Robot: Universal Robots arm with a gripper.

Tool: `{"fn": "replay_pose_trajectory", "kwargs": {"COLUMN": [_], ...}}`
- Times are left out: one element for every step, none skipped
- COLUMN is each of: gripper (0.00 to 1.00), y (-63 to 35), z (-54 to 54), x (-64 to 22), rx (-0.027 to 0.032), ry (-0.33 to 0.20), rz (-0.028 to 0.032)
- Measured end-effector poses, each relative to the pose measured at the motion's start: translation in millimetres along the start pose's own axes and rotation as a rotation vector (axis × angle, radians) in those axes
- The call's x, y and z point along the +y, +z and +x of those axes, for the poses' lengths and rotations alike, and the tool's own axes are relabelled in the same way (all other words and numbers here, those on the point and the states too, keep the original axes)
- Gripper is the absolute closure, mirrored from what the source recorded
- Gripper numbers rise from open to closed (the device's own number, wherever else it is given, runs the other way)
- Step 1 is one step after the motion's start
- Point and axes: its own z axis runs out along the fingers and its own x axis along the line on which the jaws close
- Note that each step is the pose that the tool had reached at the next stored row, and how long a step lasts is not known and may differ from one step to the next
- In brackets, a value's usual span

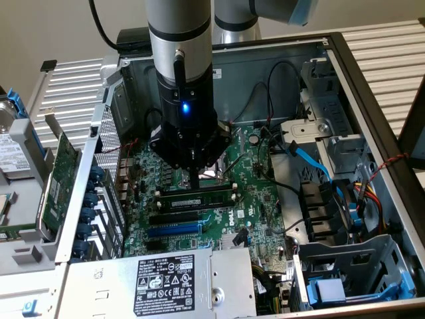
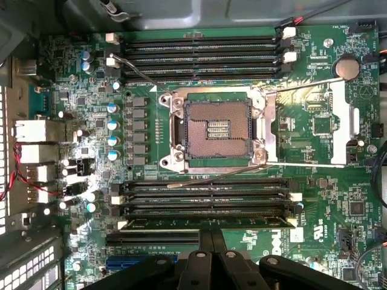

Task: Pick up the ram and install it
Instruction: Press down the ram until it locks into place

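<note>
Exterior view: you are looking into an open computer case with the arm reaching down over the motherboard. The gripper hangs low above the board's middle, its black body with a blue light just over the memory slots on the side of the board nearer the power supply. The ram lies flat along a slot directly beneath the fingertips, a long dark-green stick running lengthwise across the board; the tips sit at or just above its top edge.

In the wrist view the fingers are drawn together, nothing visibly clamped between them, and they point down at the ram, which sits in the slot of the bank farthest from the empty processor socket, between white latches at both ends. Whether the stick is fully seated you cannot tell. A second bank of slots runs along the far side of the socket.

A green expansion card stands outside the case wall at the exterior view's left.
</note>
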Motion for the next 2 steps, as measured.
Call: {"fn": "replay_pose_trajectory", "kwargs": {"gripper": [0.89, 0.89], "y": [0.0, 0.0], "z": [0.0, 0.0], "x": [0.0, 0.0], "rx": [0.0, 0.0], "ry": [0.0, 0.0], "rz": [0.0, 0.0]}}
